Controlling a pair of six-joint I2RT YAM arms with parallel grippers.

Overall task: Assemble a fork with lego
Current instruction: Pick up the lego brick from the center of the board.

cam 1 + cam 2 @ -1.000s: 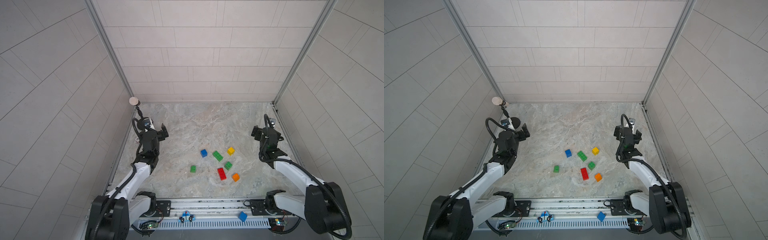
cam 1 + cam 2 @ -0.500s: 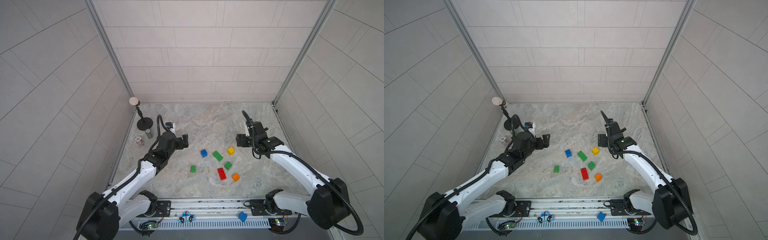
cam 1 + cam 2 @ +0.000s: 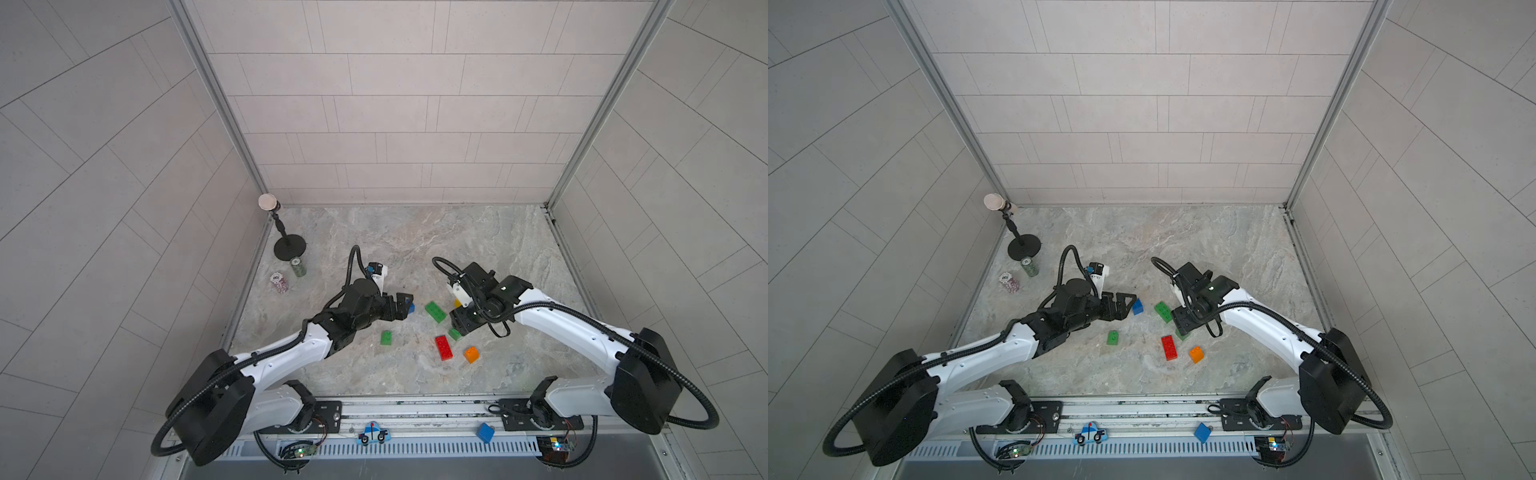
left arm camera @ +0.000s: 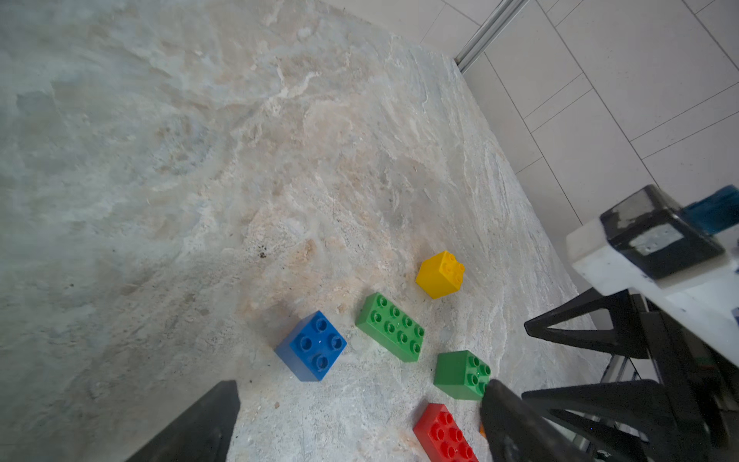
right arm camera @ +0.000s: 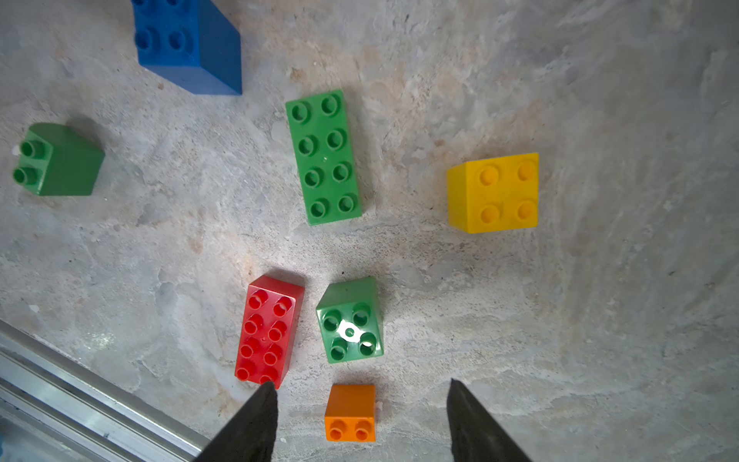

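Right gripper (image 5: 360, 382) swung in from edge, jaws narrowing but apart, empty, near small green brick (image 5: 351, 322). Left gripper (image 4: 360, 384) came in too, wide open by blue brick (image 4: 312, 346). Nothing joined yet, first pick next imo.

No text, brand or number could be read. The top chips of the pink stack (image 3: 279, 283) and the green stack (image 3: 298, 267) bore printed marks too small to read. The lego bricks (image 5: 323, 156) showed no legible lettering.
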